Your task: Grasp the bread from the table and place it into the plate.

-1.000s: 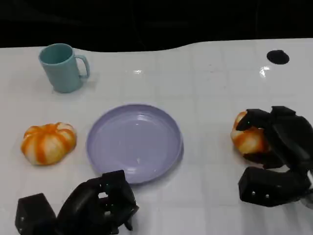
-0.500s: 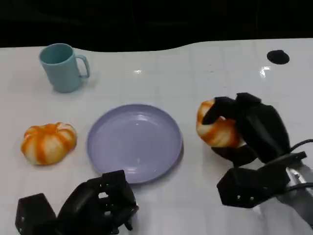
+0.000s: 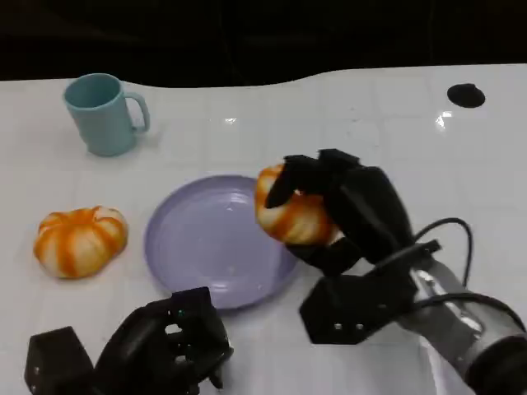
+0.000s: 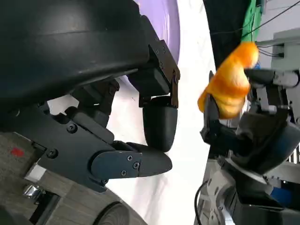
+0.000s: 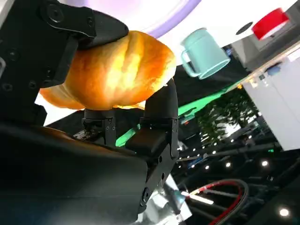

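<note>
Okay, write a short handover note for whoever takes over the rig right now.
Right hand: holds one bread, lifted over the right edge of the purple plate.
Left hand: near the table's front edge, holds nothing, fingers curled.
Second bread: on the table, left of the plate.
Done: bread grasped and carried to the plate.
Left: lower it into the plate, release.

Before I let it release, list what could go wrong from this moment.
1. The right hand holds the bread over the plate's right edge, not its middle; released here, it might land on the rim and roll onto the table.
2. The fingers wrap the top and underside of the bread, so opening could drag or tip it.
3. The left hand rests close to the plate's near rim; a bump could shift the plate.
</note>
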`<act>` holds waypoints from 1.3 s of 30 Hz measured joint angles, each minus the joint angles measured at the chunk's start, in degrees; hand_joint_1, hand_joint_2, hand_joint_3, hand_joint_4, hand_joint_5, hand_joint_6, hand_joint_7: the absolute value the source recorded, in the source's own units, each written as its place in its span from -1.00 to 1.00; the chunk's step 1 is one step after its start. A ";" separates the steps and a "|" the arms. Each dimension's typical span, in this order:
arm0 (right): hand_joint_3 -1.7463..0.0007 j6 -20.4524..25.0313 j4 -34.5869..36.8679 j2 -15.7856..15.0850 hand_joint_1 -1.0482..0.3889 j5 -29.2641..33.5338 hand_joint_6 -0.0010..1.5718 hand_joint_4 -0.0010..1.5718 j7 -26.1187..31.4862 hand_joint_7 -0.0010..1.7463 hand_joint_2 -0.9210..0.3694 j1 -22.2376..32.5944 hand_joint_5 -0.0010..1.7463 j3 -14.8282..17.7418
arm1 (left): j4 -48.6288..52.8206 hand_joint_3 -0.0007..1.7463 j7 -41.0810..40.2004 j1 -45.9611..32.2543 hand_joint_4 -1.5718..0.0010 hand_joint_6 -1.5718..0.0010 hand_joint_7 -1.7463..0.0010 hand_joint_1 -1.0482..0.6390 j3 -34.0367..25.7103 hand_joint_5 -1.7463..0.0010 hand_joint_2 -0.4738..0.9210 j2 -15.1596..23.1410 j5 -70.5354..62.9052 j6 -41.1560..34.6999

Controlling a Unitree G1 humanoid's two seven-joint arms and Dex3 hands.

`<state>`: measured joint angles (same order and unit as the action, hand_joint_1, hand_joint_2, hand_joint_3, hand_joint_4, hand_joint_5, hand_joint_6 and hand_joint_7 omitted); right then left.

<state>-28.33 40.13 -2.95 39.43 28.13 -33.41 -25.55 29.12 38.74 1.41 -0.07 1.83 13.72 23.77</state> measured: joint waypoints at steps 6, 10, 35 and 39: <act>-0.73 1.85 6.28 5.16 0.41 1.87 0.02 0.31 2.04 1.00 0.13 -2.90 1.00 -2.28 | -0.33 -0.29 0.00 -0.29 -0.03 0.02 -0.63 -0.41 -0.03 -1.00 0.65 0.27 0.11 -0.36; -0.71 1.57 11.56 7.90 0.39 1.95 -0.03 0.27 3.21 1.00 0.06 -4.85 1.00 -2.87 | -0.79 -0.28 -0.01 -0.43 -0.02 0.04 -0.63 -0.37 0.03 -1.00 0.63 0.45 0.03 -0.60; 0.90 4.64 4.38 4.84 -0.33 -0.61 -0.61 -1.00 -12.84 -0.99 -1.00 -3.59 -0.40 -4.17 | -0.90 -0.24 0.32 -0.44 -0.02 0.03 -0.64 -0.39 0.16 -1.00 0.61 0.43 0.51 -1.02; 0.89 4.81 -0.66 2.91 -0.34 -2.13 -0.60 -1.00 -15.53 -0.98 -1.00 -0.79 -0.36 -3.42 | -0.90 -0.23 0.31 -0.41 -0.01 0.04 -0.64 -0.39 0.18 -1.00 0.60 0.31 0.38 -1.02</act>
<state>-23.52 39.47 -0.04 37.30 12.61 -34.21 -28.97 28.22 39.05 1.00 0.10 2.14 14.10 22.75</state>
